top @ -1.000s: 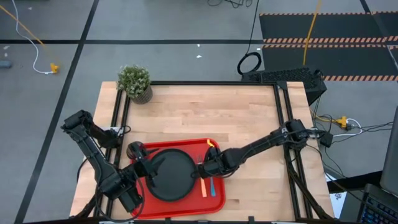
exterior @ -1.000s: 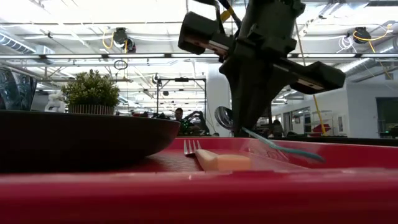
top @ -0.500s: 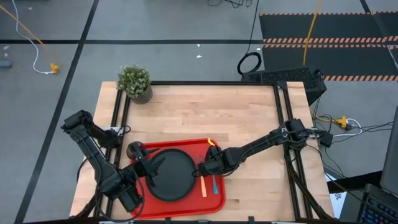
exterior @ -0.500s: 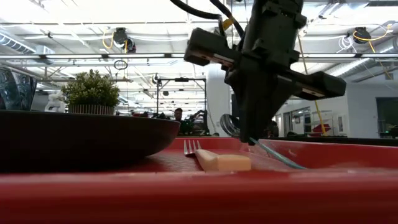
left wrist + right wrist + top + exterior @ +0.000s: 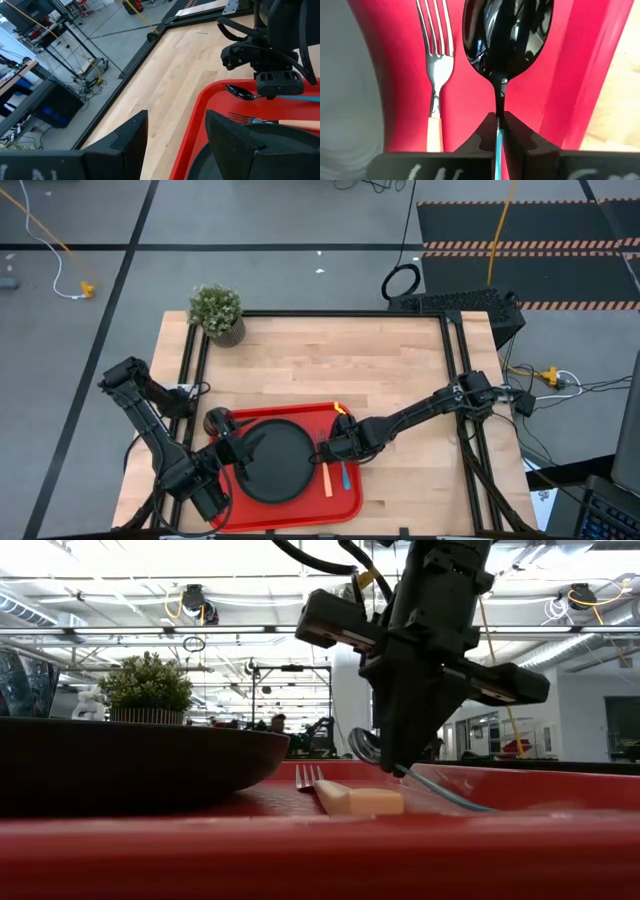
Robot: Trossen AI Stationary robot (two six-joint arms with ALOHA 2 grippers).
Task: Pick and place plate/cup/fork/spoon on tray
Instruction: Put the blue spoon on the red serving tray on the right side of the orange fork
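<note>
- Between its two closed fingers, the right gripper (image 5: 499, 131) pinches the spoon (image 5: 506, 35) at the thin neck, where the blue handle begins; the dark bowl sticks out in front of the fingertips, lifted, while the handle slopes down behind toward the tray (image 5: 345, 502).
- Just beside the gripper, on its plate side, the fork (image 5: 345, 796) already lies flat on the tray. I judge that if the spoon is let go while tilted, it may roll or swing onto the fork.
- On the other side of the gripper the raised red rim is near. If the spoon slips sideways, the bowl could rest on this rim or fall out to the table (image 5: 330, 365).
- The grip is on a very narrow part, so the spoon may turn in the fingers.
- Farther away, past the plate (image 5: 272, 459), the left gripper (image 5: 175, 135) waits with its fingers apart, holding nothing; I cannot make out the cup with certainty.
</note>
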